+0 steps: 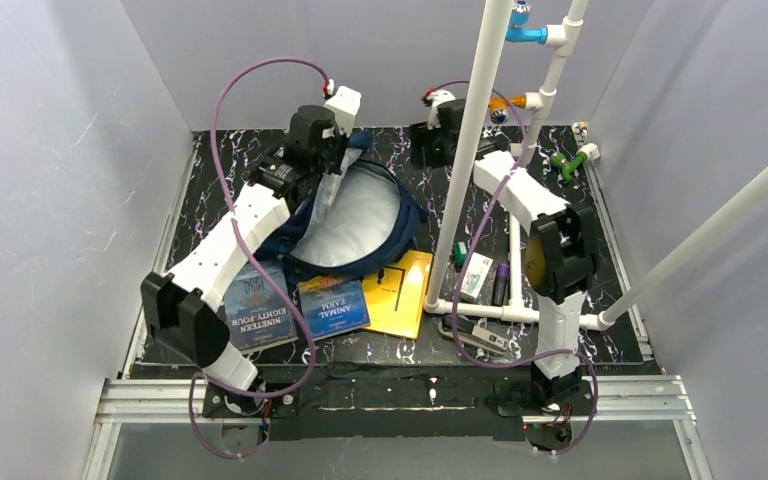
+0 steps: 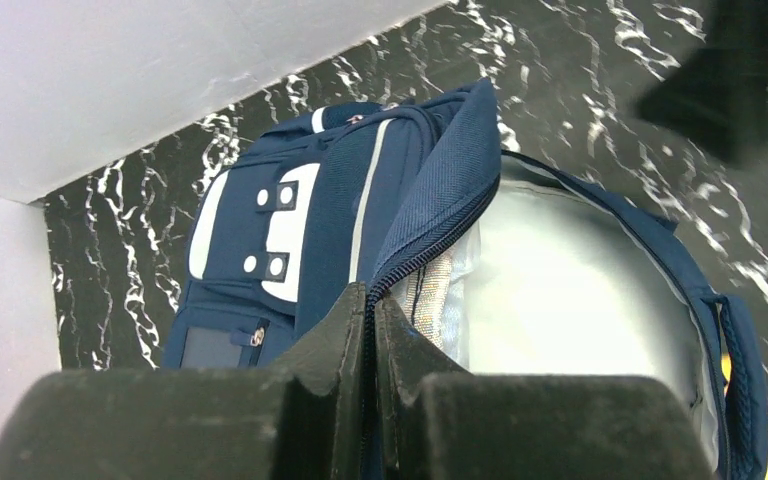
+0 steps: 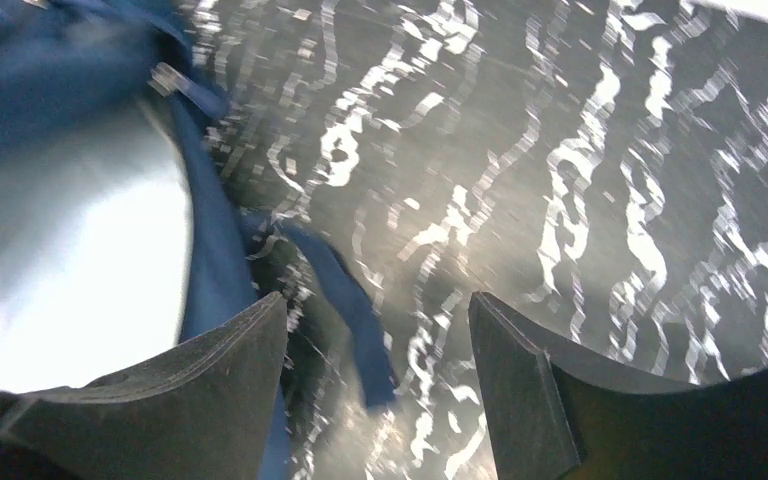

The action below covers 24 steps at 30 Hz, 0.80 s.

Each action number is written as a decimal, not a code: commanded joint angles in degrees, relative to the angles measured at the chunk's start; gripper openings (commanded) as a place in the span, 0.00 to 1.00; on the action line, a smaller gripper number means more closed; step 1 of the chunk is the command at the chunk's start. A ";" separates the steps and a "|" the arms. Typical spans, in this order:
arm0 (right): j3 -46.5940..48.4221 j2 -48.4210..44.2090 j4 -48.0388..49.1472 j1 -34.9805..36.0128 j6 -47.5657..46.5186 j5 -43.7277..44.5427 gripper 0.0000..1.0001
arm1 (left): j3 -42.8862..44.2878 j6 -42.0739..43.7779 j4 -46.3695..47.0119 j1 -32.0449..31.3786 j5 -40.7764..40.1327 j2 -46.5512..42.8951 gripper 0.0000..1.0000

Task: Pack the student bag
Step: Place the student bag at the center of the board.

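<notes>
Left gripper (image 2: 370, 300) clamped on zipper edge of student bag (image 2: 310, 220), flap lifted; right gripper (image 3: 378, 320) jaws apart, just beside bag over table (image 1: 410, 345); bag lying open at table's far left-centre

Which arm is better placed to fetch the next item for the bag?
Right. The right gripper is open and empty beside the bag. The left gripper is shut on the bag's zipper edge, holding it up; releasing would probably let the flap fall.
</notes>
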 commanded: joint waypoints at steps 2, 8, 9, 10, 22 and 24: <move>-2.07 -6.87 -7.48 -2.76 8.24 0.80 0.74 | 7.71 0.89 4.94 6.05 -3.85 4.62 0.00; -14.28 -11.78 -0.36 -2.21 16.26 -8.06 0.72 | 10.30 8.07 5.78 10.55 -0.24 9.65 0.00; -14.82 -12.07 -0.48 -1.84 16.41 -8.40 0.72 | 10.50 8.25 6.14 11.18 -0.17 10.29 0.00; -15.04 -12.40 -1.10 -1.45 16.16 -8.17 0.71 | 10.73 7.81 6.41 12.01 0.51 11.11 0.00; -17.28 -13.51 -8.46 -0.33 10.12 -13.86 0.75 | 15.06 2.35 1.40 14.85 1.81 16.00 0.34; -18.43 -13.72 -8.37 -0.10 9.73 -15.91 0.78 | 14.18 -0.39 -0.68 14.84 1.85 13.57 0.49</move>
